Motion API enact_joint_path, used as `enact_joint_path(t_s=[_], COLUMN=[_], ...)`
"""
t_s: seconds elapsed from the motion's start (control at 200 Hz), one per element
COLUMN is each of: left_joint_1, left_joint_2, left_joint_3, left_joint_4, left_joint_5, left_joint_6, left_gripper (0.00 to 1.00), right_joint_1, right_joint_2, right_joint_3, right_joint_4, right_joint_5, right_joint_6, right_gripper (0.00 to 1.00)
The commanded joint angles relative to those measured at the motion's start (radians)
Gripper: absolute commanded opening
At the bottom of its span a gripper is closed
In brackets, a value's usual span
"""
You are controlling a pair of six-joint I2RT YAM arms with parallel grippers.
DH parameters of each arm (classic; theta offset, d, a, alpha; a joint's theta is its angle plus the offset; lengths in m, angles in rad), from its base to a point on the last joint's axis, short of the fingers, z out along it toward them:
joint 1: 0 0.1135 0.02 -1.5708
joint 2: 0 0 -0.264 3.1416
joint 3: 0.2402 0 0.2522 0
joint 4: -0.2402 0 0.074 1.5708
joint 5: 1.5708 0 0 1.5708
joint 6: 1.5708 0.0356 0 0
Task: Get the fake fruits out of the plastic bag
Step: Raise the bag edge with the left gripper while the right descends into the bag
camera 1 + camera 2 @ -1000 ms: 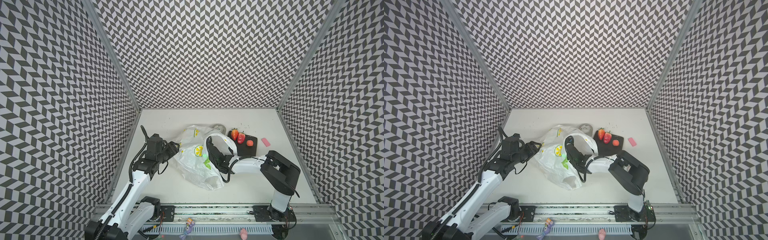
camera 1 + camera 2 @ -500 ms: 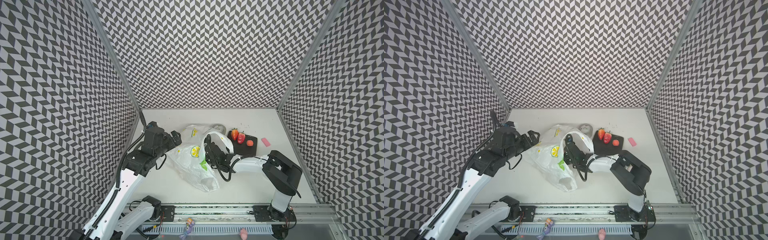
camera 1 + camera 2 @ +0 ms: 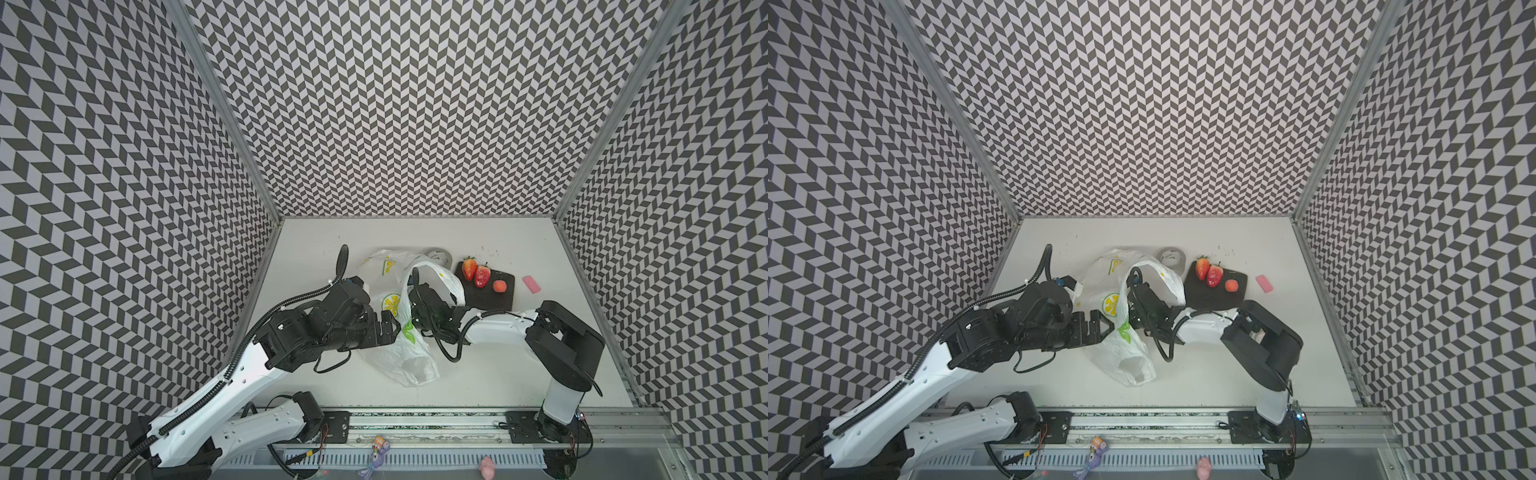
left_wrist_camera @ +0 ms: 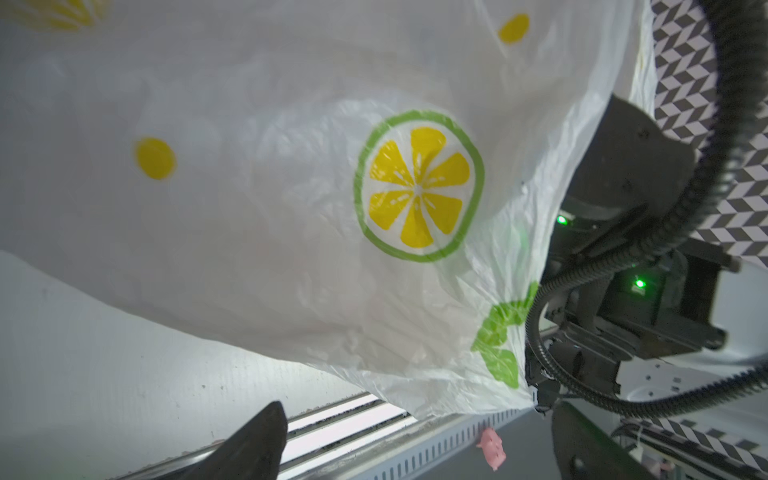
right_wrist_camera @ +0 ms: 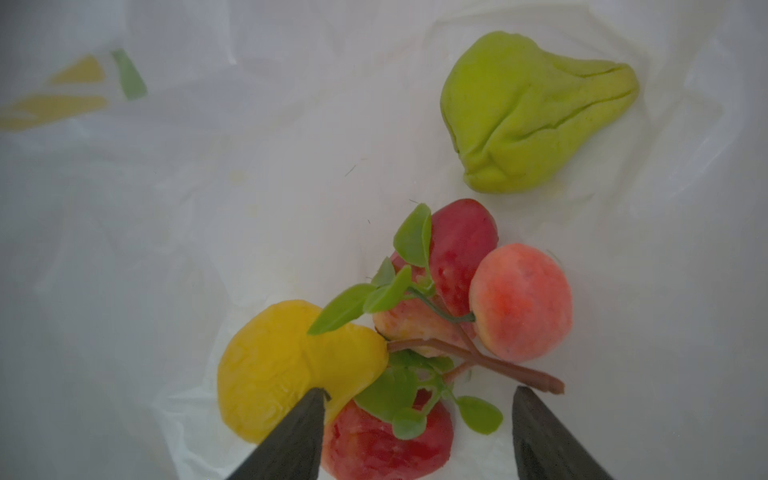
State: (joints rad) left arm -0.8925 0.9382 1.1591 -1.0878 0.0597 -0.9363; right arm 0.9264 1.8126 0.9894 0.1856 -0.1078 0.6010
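- The bag (image 3: pixel 401 332) lies crumpled at the middle of the table (image 3: pixel 498 374) in both top views. It is thin, white, half see-through and full of creases.
- Its print shows a yellow lemon slice (image 4: pixel 417 187) ringed in green, plain yellow dots and green leaves.
- A white loop of the bag arches over the right arm, which reaches in from the bag's 3 o'clock side.
- The right wrist view looks inside the bag, where five or six glossy fruits lie on the white film.
- A wrinkled lime-green fruit (image 5: pixel 536 112) lies alone, apart from the rest.
- The others touch in one cluster: a yellow fruit (image 5: pixel 286 365), red strawberries (image 5: pixel 461 245) and a peach-orange round fruit (image 5: pixel 519 301). Small green leaves and a brown stem (image 5: pixel 498 368) lie across them.
- The right gripper (image 5: pixel 417 390) has its fingers (image 5: pixel 286 440) spread, one on each side of the cluster's leaves. One tip overlaps the yellow fruit's edge, and nothing is pinched.
- The left gripper (image 3: pixel 390 329) sits at the bag's 9 o'clock side with its fingers spread wide and nothing between them. Whether it touches the film I cannot tell.
- At 2 o'clock from the bag, a black board (image 3: pixel 505 301) carries three fruits already outside the bag.
- These are two red berries with green tops (image 3: pixel 469 268), side by side, and a small orange ball (image 3: pixel 499 286) near them.
- A tape roll (image 3: pixel 440 255) sits at the bag's 12 o'clock edge.
- A pink block (image 3: pixel 531 284) lies at 3 o'clock from the board, apart from it.
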Motion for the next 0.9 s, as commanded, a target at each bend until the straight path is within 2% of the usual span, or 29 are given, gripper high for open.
enact_joint_path(t_s=[0.0, 0.18, 0.391, 0.646, 0.811, 0.896], left_joint_1=[-0.016, -0.016, -0.016, -0.014, -0.014, -0.015], left_joint_2=[0.014, 0.044, 0.091, 0.164, 0.18, 0.18], left_joint_3=[-0.029, -0.092, -0.111, -0.099, -0.107, -0.111], left_joint_4=[0.051, 0.182, 0.211, 0.189, 0.201, 0.2], left_joint_5=[0.101, 0.11, 0.08, 0.016, -0.01, -0.022], left_joint_6=[-0.006, -0.009, -0.015, -0.003, 0.005, 0.011], left_gripper=[1.0, 1.0, 0.99, 0.91, 0.8, 0.67], right_joint_1=[0.0, 0.0, 0.0, 0.012, 0.026, 0.029], right_joint_2=[-0.007, -0.013, -0.008, 0.01, 0.015, 0.016], right_joint_3=[0.025, 0.02, 0.017, 0.038, 0.049, 0.053], right_joint_4=[0.03, 0.03, 0.037, 0.046, 0.055, 0.057], right_joint_5=[-0.025, -0.028, -0.041, -0.059, -0.073, -0.078], right_joint_6=[-0.01, -0.006, 0.003, 0.014, 0.03, 0.034], right_gripper=[0.69, 0.69, 0.68, 0.67, 0.66, 0.66])
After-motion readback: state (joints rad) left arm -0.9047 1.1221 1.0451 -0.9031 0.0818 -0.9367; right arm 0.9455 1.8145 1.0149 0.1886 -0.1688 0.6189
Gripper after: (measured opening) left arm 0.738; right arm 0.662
